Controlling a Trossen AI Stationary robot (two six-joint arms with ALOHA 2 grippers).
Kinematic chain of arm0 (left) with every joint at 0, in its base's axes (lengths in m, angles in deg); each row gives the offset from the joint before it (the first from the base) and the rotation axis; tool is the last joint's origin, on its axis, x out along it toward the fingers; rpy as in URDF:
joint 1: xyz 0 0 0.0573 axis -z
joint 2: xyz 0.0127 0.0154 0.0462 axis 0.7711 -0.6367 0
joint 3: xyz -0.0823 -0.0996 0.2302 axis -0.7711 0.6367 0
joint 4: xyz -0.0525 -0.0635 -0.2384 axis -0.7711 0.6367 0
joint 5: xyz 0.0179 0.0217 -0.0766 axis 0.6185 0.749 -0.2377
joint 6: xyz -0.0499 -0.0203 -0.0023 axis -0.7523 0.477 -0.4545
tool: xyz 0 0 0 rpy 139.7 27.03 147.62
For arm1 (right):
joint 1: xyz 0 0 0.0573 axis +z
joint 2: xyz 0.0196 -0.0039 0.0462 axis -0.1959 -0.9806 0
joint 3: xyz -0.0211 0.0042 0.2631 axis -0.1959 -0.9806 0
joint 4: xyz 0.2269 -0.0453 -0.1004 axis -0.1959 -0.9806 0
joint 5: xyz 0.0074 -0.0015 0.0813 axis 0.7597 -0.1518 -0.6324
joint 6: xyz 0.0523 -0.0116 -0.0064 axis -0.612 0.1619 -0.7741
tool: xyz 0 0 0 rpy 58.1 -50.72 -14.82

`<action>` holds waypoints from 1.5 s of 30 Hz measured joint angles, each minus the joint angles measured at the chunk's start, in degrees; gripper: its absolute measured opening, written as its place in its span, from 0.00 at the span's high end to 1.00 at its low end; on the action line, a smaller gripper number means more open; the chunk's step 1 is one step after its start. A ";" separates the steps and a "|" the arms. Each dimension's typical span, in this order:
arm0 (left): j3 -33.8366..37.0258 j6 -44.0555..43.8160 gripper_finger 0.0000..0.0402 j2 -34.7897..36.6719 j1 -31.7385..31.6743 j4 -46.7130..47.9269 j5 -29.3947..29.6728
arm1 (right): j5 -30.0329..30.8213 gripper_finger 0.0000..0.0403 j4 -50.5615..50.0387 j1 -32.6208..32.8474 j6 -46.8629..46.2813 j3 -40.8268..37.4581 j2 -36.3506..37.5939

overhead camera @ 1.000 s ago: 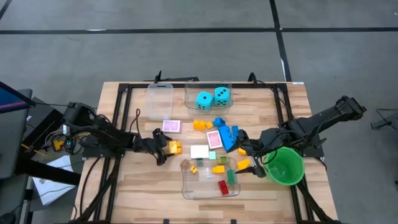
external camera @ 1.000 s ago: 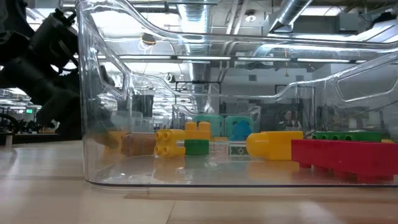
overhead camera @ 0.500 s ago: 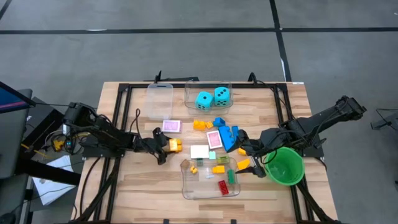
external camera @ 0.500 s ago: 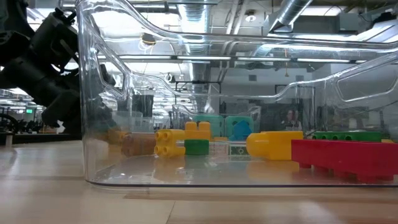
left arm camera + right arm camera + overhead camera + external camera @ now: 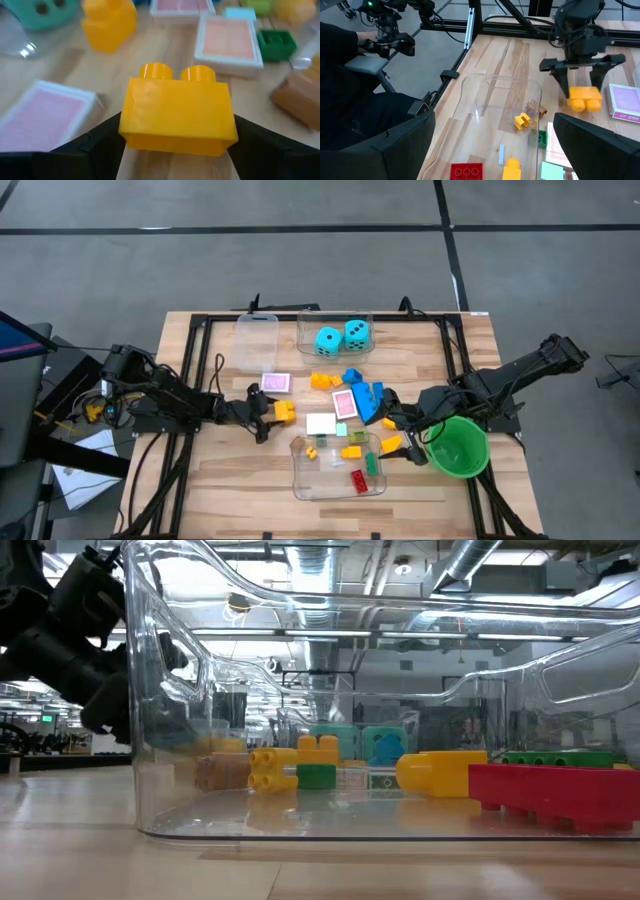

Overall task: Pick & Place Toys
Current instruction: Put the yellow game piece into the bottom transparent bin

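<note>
My left gripper (image 5: 268, 412) is at the table's left-middle, shut on a yellow two-stud brick (image 5: 284, 412), which fills the left wrist view (image 5: 177, 112). My right gripper (image 5: 405, 442) hangs open over the right end of a clear tub (image 5: 338, 470), next to the green bowl (image 5: 458, 446), with nothing between its fingers. Loose toys lie flat on the table's middle: blue bricks (image 5: 368, 398), an orange brick (image 5: 322, 381), and pink cards (image 5: 276, 383). Two cyan dice (image 5: 342, 336) sit in a far tub. The near tub holds red (image 5: 545, 790), yellow and green bricks. My left gripper pinches the yellow brick by its two short ends (image 5: 231, 125) between its two fingers (image 5: 102, 142). The fingers slant down from the table's left. The brick's studs (image 5: 585, 104) point away from the gripper, and it hangs just clear of the table.
A third clear tub (image 5: 257, 340) stands at the far left. A black frame (image 5: 200, 350) runs along the table's left, far and right sides. There is bare wood at the near left (image 5: 220, 480).
My left gripper has taken hold of the yellow brick and tipped its wrist up. The brick has come a little off the table and shifted slightly toward the far edge.
</note>
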 joint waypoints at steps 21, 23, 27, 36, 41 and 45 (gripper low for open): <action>-0.02 -2.45 0.26 18.53 2.43 -3.07 -3.94 | 0.01 0.01 -0.01 -0.01 0.00 0.00 0.00; -0.33 -2.77 0.26 17.60 4.57 -4.55 -4.23 | 0.02 0.01 -0.02 -0.01 0.00 0.00 0.00; -2.89 -2.33 0.26 14.92 9.41 -7.81 -4.23 | 0.02 0.01 -0.02 0.00 0.00 0.00 -0.02; -14.48 0.21 0.26 1.58 15.55 -7.65 -4.25 | 0.02 0.01 -0.02 0.00 -0.02 0.00 -0.02; -20.30 2.29 0.26 -4.89 16.66 -7.57 -4.27 | 0.00 0.01 -0.04 0.02 -0.04 0.00 -0.02; -21.09 3.18 0.26 -5.90 17.38 -6.02 -4.27 | 0.01 0.01 -0.74 0.03 -0.26 0.00 0.00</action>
